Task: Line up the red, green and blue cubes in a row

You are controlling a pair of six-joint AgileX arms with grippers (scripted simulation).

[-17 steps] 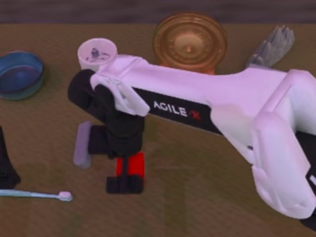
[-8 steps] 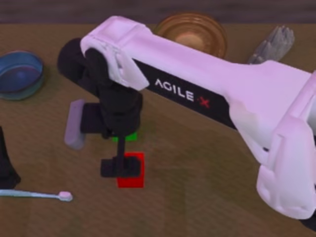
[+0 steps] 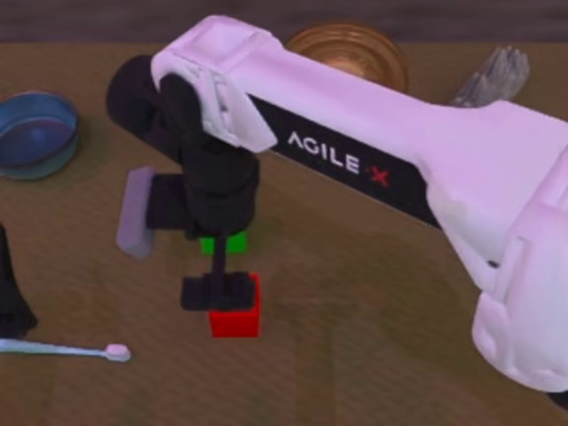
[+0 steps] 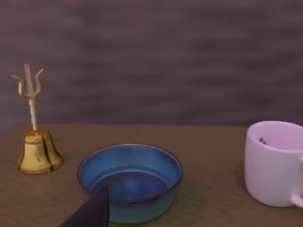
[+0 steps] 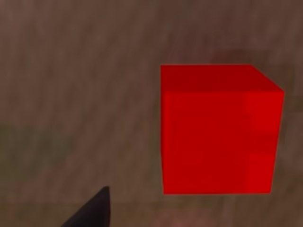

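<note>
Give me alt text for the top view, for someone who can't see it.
The right arm reaches across a brown table, its claw over the red cube, with a green cube just behind. A blue bowl and the parked left claw sit at the left edge, and a toothbrush lies in front.

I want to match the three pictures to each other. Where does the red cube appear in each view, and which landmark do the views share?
Top view: the red cube lies left of centre, near the front, partly under the right gripper, with the green cube just behind it.
Left wrist view: not in it; only a bell, blue bowl and mug show.
Right wrist view: it fills the picture's right of centre.
Shared landmark: the brown table; the blue bowl also shows in the top view.
</note>
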